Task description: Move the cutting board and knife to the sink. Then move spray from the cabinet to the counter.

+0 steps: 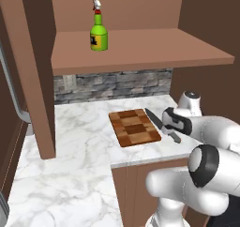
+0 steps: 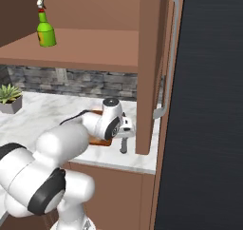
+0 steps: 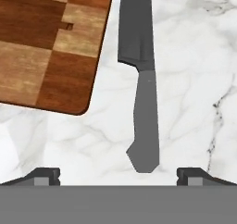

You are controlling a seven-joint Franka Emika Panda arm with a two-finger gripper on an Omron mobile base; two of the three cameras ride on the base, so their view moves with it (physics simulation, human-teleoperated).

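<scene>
Looking from the right base view, I see a potted plant (image 2: 9,97) on the counter (image 2: 42,112); the left one shows the spray (image 1: 98,32) on the cabinet (image 1: 140,50) shelf. My gripper (image 3: 118,174) is spread wide and empty, just above the knife (image 3: 141,79) lying beside the cutting board (image 3: 51,42).

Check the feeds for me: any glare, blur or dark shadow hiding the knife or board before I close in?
Hand view: sharp and evenly lit, the knife handle crisp on the counter, the cutting board beside it, no glare. Left base view: clear, soft shading under the cabinet shelf, arm covering the knife's middle. Right base view: arm hides most of the board.
</scene>
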